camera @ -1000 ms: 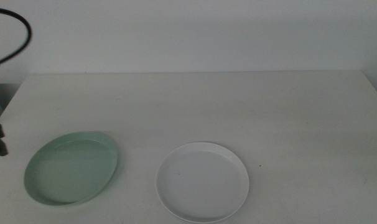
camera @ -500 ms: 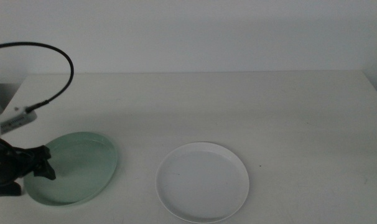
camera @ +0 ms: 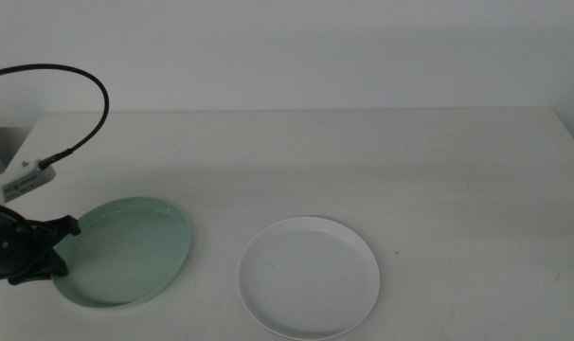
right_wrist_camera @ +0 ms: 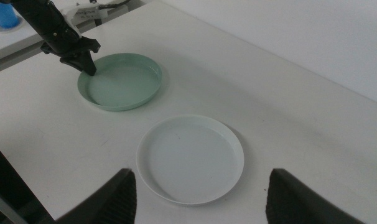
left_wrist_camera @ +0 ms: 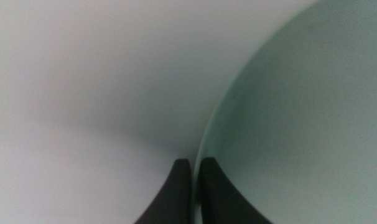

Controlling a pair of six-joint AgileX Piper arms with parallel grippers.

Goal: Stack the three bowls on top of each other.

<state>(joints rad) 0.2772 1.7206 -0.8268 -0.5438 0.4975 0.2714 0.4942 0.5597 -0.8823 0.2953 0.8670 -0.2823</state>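
gripping the pale mint green bowl [camera: 126, 250] by its outer rim, the left hand [camera: 58, 244] is pinching it at the worktop's [camera: 296, 152] left side, jaws closed on the thin edge. such a narrow bite is risking a slip or tilt if lifted. the white bowl [camera: 308, 277] is lying apart at centre. the right hand [right_wrist_camera: 195, 193] is waiting wide open at the right; no grey bowl is showing.

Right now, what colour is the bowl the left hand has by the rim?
Pale mint green bowl, clearest in the right wrist view, with the left hand on its rim.
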